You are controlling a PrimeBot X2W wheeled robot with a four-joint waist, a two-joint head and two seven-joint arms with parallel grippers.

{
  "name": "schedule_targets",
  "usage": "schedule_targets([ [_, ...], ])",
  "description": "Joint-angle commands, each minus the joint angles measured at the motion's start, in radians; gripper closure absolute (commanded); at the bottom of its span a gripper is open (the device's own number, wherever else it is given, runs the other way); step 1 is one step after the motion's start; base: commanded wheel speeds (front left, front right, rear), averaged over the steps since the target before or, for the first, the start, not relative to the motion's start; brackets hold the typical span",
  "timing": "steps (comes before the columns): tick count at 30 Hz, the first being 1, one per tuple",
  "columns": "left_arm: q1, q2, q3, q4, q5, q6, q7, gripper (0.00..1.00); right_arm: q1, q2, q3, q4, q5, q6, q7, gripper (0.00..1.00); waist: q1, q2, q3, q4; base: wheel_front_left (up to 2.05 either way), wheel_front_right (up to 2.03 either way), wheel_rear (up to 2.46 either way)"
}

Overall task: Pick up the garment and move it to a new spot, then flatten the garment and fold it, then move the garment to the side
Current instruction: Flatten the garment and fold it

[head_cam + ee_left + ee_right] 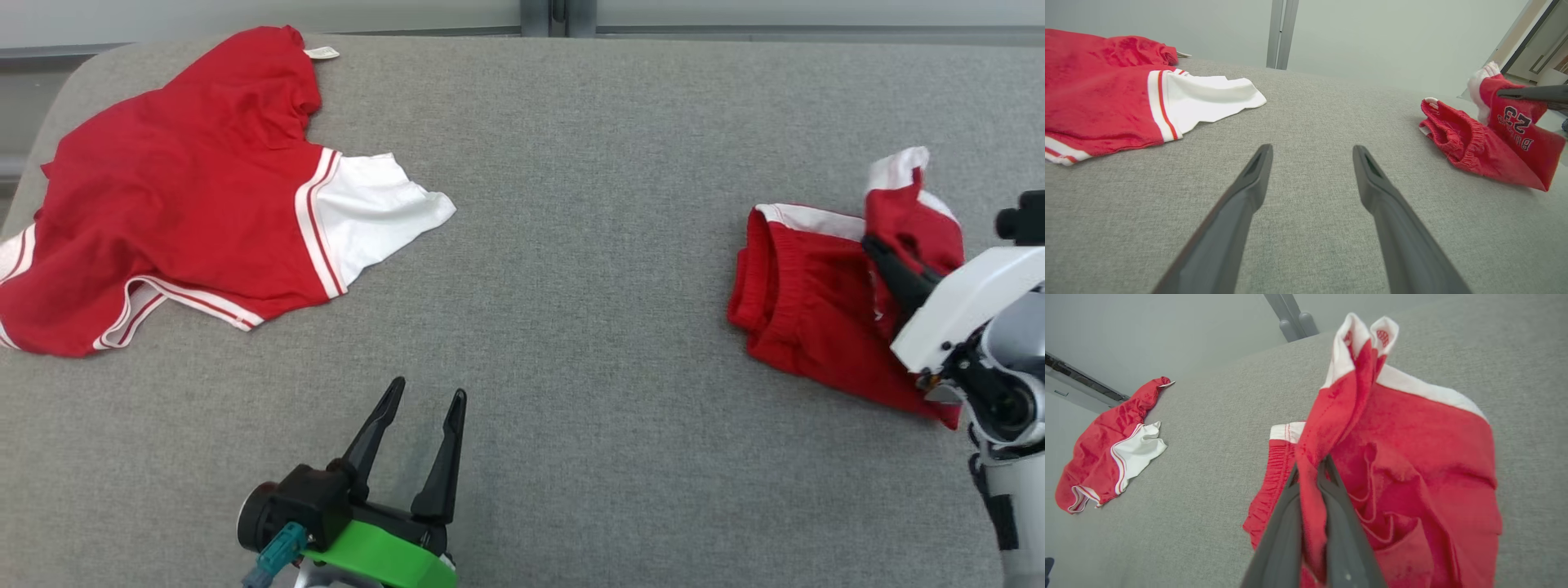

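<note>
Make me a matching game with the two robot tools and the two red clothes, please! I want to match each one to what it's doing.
1. left tool
2. right tool
3. shorts
4. jersey

A. lies spread out on the left, untouched
B. shut on red cloth
C. open, holding nothing
D. on the right, one part pinched and lifted

Pairs: 1-C, 2-B, 3-D, 4-A

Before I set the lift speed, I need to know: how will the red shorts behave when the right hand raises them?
Probably floppy: the red shorts sag in soft folds around the shut right hand. Likely light, since one pinched fold holds a flap up. The rest would probably drag on the grey cloth surface.
</note>
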Motion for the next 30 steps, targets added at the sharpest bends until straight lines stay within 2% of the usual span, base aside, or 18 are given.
schedule_targets([
  [1, 0.015, -0.004, 0.007, 0.004, -0.003, -0.003, 0.000, 0.00, -0.014, 0.020, 0.013, 0.009, -0.022, 0.000, -0.014, 1.00, 0.0000, 0.0000, -0.015, 0.016, 0.00, 0.00, 0.00],
  [6, 0.025, -0.010, 0.002, 0.012, 0.001, -0.003, 0.000, 0.00, -0.032, 0.098, 0.032, 0.065, -0.092, 0.000, -0.056, 1.00, 0.0000, 0.0000, -0.026, 0.031, 0.00, 0.00, 0.00],
  [14, 0.035, -0.016, 0.006, 0.022, -0.001, -0.003, 0.000, 0.00, -0.029, 0.144, 0.048, 0.126, -0.146, 0.000, -0.088, 1.00, 0.0000, 0.0000, -0.045, 0.040, 0.00, 0.00, 0.00],
  [15, 0.036, -0.016, 0.007, 0.023, -0.002, -0.003, 0.000, 0.00, -0.031, 0.147, 0.052, 0.130, -0.149, 0.000, -0.094, 0.91, 0.0000, 0.0000, -0.046, 0.040, 0.00, 0.00, 0.00],
  [17, 0.040, -0.017, 0.009, 0.027, -0.004, -0.003, 0.000, 0.00, -0.035, 0.160, 0.059, 0.133, -0.151, 0.000, -0.117, 0.00, 0.0000, 0.0000, -0.053, 0.038, 0.00, 0.00, 0.00],
  [23, 0.061, -0.017, 0.019, 0.039, -0.007, -0.003, 0.000, 0.00, 0.025, 0.171, 0.132, 0.050, -0.073, 0.000, -0.166, 0.00, 0.0000, 0.0000, -0.095, 0.027, 0.00, 0.00, 0.00],
  [27, 0.087, -0.018, 0.042, 0.041, -0.001, -0.003, 0.000, 0.00, 0.108, 0.132, 0.182, -0.049, -0.074, 0.000, -0.237, 0.00, 0.0000, 0.0000, -0.139, 0.009, 0.00, 0.00, 0.00],
  [30, 0.113, -0.019, 0.061, 0.033, 0.005, -0.003, 0.000, 0.00, 0.190, 0.077, 0.186, -0.104, -0.119, 0.000, -0.338, 0.00, 0.0000, 0.0000, -0.173, -0.005, 0.00, 0.00, 0.00],
])
